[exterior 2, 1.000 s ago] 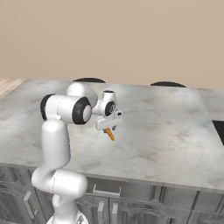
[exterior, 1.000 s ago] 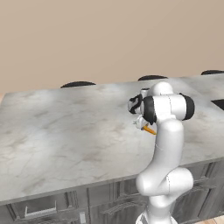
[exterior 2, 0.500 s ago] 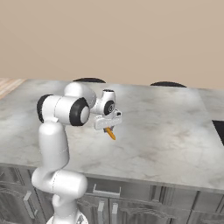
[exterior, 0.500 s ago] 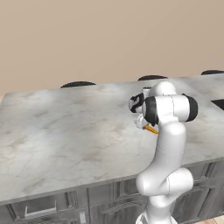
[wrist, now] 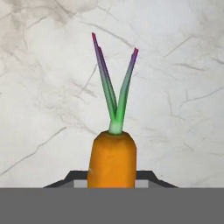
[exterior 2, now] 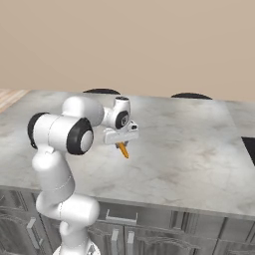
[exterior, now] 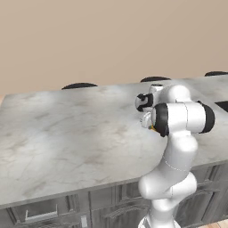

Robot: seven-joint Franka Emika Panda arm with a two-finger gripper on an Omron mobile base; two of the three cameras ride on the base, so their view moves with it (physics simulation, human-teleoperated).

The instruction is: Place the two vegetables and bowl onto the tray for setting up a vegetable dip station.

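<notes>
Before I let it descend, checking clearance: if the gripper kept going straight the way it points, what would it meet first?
The gripper, shut on the carrot, points down at the bare marble counter. The carrot would likely reach that surface first; the gap is hard to judge.

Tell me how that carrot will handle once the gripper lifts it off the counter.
The carrot looks solid and stiff, so it probably won't bend between the fingertips. Its rounded, tapering body could slip or pivot in the gripper, and would likely roll if dropped on the counter. The thin green top seems flimsy; avoid gripping there.
</notes>
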